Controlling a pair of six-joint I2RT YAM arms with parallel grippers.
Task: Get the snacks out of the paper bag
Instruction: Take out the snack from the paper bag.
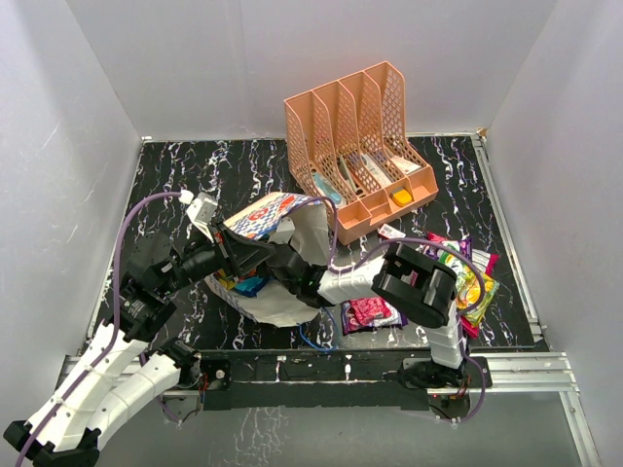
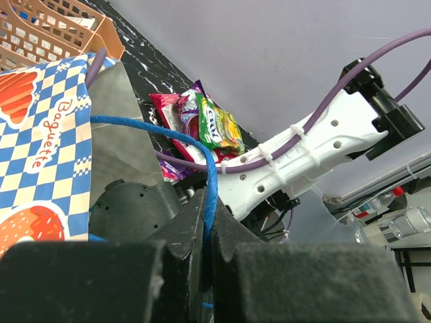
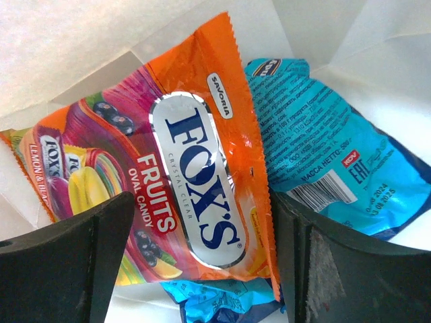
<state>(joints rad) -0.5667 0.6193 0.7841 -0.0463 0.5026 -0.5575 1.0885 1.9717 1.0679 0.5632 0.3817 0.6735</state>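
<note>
The paper bag lies on its side at centre-left, its mouth towards the right. My left gripper is shut on the bag's blue cord handle and holds it up. My right gripper reaches inside the bag, out of sight in the top view. It is open, with its fingers either side of an orange-red Fox's packet. A blue packet lies to the right of that one, and another blue one lies under it. Other snacks and a magenta packet lie on the table outside the bag.
A peach mesh organizer with small items in its slots stands at the back centre-right. The right arm lies across the table into the bag's mouth. White walls enclose the black marbled table.
</note>
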